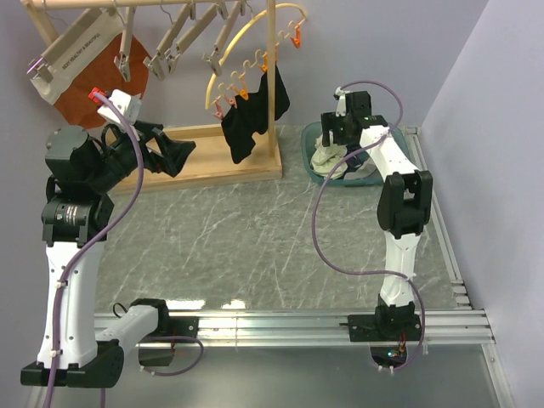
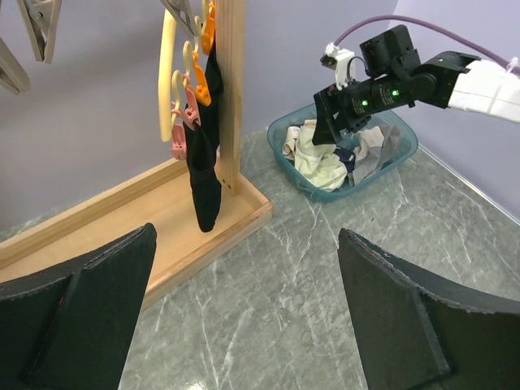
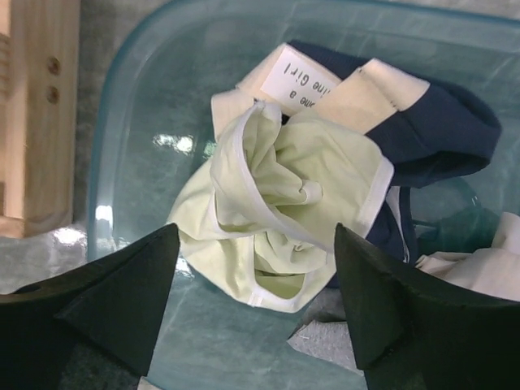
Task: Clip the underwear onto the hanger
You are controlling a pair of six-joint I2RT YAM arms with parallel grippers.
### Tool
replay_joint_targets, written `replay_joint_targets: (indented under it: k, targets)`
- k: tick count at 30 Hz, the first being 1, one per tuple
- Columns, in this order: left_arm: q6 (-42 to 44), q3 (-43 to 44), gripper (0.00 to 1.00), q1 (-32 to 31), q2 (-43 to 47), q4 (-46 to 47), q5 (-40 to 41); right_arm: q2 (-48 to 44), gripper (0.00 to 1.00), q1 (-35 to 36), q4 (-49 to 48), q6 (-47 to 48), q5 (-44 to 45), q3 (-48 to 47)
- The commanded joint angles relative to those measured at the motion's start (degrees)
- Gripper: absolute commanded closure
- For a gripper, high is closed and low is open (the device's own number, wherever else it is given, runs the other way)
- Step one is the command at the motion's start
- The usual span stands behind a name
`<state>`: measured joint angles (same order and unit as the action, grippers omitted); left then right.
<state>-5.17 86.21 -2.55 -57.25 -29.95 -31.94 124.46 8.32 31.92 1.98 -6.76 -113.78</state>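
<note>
The grey table (image 1: 255, 246) has a blue tub (image 3: 122, 138) at its far right, well away from the hanger (image 1: 177, 38) up high on the left. The underwear (image 3: 276, 211) lies bunched up in the tub. The right pincer (image 3: 256, 234) hangs just above it, its 2 fingers wide apart, 1 on each side, holding nothing. The left pincer (image 2: 245, 234) is wide too but far off, so the right arm is nearer.
</note>
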Motion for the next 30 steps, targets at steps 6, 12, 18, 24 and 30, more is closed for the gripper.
replay_joint_targets:
  k: [6, 12, 18, 24, 30]
  targets:
    - [-0.5, 0.8, 0.01, 0.1, -1.1, 0.8, -1.5, 0.3, 0.44, -0.8, 2.0, 3.1, -4.0, -1.9]
    - [-1.2, 0.3, 0.02, 0.1, -1.2, 1.4, -2.7, -7.2, 1.00, -0.8, 4.6, 6.3, -9.4, 0.8]
    - [-2.8, -1.2, 0.02, 0.2, -1.5, 2.5, -2.8, -16.0, 1.00, -0.8, 8.8, 5.6, -13.5, -0.9]
    - [-3.9, -1.3, 0.03, 0.1, -2.8, 3.1, -3.2, -21.3, 1.00, -0.3, 13.6, 4.4, -19.3, -4.6]
    - [-3.2, -2.3, 0.03, 0.1, -3.1, 2.7, -3.1, -29.7, 1.00, 0.2, 15.6, 3.4, -24.3, -1.1]
